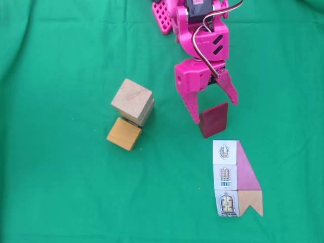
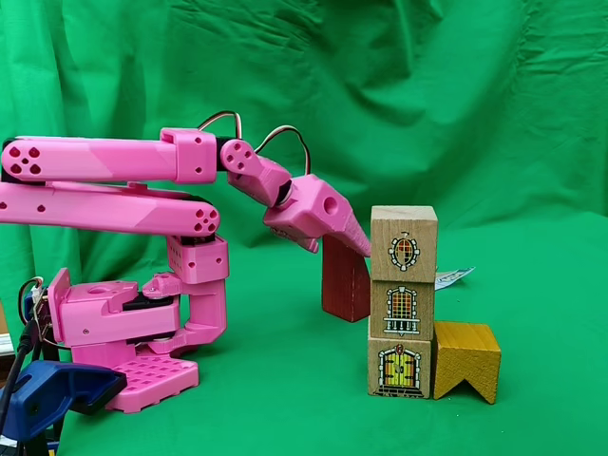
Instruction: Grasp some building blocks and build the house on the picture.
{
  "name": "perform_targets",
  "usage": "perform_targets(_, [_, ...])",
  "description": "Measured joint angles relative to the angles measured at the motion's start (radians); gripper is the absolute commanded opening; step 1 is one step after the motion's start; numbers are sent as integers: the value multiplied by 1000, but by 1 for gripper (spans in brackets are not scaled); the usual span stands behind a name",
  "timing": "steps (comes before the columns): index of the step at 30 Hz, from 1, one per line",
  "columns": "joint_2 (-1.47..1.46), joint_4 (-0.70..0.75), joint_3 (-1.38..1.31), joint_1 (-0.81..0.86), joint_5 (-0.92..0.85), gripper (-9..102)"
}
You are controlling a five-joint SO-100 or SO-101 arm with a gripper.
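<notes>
A dark red wedge (image 1: 213, 121) stands on end on the green cloth, also seen behind the stack as the wedge (image 2: 344, 282). My pink gripper (image 1: 216, 111) straddles its top, one finger against its left edge in a fixed view, the other jaw spread just off its right corner. It looks open. From the side the gripper (image 2: 353, 245) tips down onto the wedge. Three pale cubes (image 2: 404, 299) with window and door drawings are stacked upright; from above the stack (image 1: 132, 101) shows. An orange notched block (image 1: 124, 134) touches its base. The picture (image 1: 235, 177) lies flat below the wedge.
The arm's pink base (image 2: 133, 342) sits at the left in a fixed view, with a blue clamp (image 2: 47, 394) in front. Green cloth (image 1: 61, 192) covers the table and hangs as a backdrop. Open cloth lies left of the stack and right of the picture.
</notes>
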Motion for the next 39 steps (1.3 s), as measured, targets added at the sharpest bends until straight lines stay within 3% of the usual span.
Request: perform_targets(39, [-101,0,-57,2,0,42])
